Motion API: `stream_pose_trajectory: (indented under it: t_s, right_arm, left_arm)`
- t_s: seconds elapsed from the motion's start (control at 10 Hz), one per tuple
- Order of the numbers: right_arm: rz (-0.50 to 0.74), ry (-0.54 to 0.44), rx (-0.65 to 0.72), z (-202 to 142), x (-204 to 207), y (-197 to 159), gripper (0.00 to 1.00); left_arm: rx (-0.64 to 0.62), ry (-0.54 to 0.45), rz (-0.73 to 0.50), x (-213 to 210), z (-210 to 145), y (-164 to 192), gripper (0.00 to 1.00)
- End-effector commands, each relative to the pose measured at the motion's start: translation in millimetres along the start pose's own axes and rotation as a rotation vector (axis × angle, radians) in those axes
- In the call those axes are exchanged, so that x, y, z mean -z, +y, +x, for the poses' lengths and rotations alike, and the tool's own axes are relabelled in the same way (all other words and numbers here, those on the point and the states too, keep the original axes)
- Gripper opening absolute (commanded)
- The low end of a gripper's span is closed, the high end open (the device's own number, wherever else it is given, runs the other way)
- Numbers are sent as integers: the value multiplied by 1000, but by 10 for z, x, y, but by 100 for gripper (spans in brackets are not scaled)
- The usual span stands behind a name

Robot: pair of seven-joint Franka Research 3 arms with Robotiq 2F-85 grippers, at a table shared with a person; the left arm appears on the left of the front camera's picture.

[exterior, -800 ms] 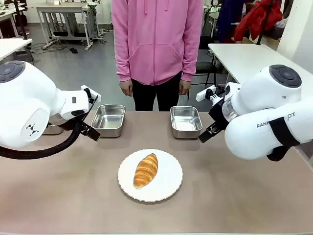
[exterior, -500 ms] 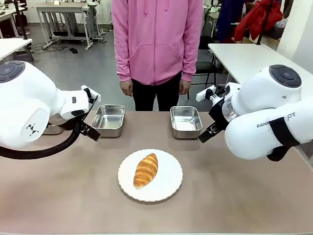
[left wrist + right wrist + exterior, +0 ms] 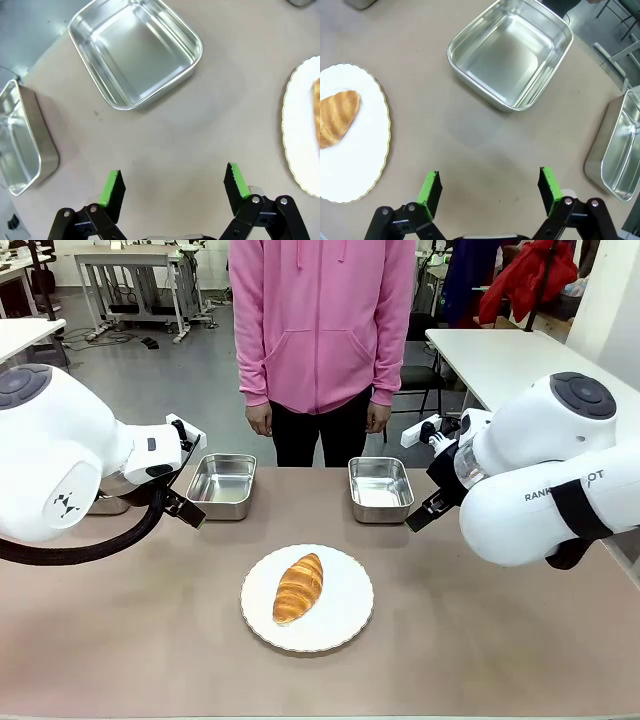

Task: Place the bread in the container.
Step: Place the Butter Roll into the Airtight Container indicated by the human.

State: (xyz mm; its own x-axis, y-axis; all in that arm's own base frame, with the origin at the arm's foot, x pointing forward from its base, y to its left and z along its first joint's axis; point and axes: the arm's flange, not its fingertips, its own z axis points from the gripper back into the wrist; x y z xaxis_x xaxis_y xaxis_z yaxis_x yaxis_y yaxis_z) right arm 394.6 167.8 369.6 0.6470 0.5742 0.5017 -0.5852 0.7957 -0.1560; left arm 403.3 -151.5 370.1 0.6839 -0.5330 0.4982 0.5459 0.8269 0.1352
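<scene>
The bread (image 3: 298, 586) is a golden-brown ridged loaf lying on a round white plate (image 3: 345, 612) at the middle of the table. Two empty steel containers stand beyond it, one at the left (image 3: 222, 485) and one at the right (image 3: 380, 489). My left gripper (image 3: 174, 184) hovers open over bare table, near the left container (image 3: 135, 52). My right gripper (image 3: 490, 190) is open too, above the table just to the right of the right container (image 3: 512, 57). Nothing sits between either pair of fingers.
A person in a pink hoodie (image 3: 320, 320) stands at the far edge, hands hanging down. Another steel tray (image 3: 20, 145) sits at the table's left end, and one more (image 3: 620, 150) at the right end. The plate's rim (image 3: 300, 140) shows beside my left gripper.
</scene>
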Motion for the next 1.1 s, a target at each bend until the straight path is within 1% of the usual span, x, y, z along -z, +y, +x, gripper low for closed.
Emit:
stream_pose_trajectory:
  t_s: [0.0, 0.1, 0.2, 0.4, 0.5, 0.7, 0.8, 0.9, 1.0]
  right_arm:
    - [0, 0, 0, 0, 0, 0, 100]
    - [6, -29, 16, 101, -199, -164, 100]
    - [32, -53, 33, 188, -435, -397, 100]
    - [74, -95, 64, 235, -926, -984, 100]
    - [111, -130, 69, 141, -1210, -1353, 100]
    - [169, -217, 92, -133, -1629, -2000, 100]
    - [198, -252, 129, -294, -1762, -2293, 100]
    - [262, -283, 132, -478, -1802, -2572, 100]
    - [319, -312, 136, -644, -1801, -2735, 100]
  left_arm:
    - [0, 0, 0, 0, 0, 0, 100]
    - [-28, -63, -16, -295, 31, 205, 100]
    - [-54, -91, -45, -568, 89, 446, 100]
    - [-61, -100, -103, -1080, 128, 1001, 100]
    - [-47, -115, -162, -1332, 86, 1373, 100]
    - [-2, -136, -295, -1610, -115, 2141, 100]
    - [9, -172, -357, -1665, -265, 2517, 100]
    - [25, -202, -403, -1684, -481, 2856, 100]
    - [44, -228, -422, -1711, -619, 3062, 100]
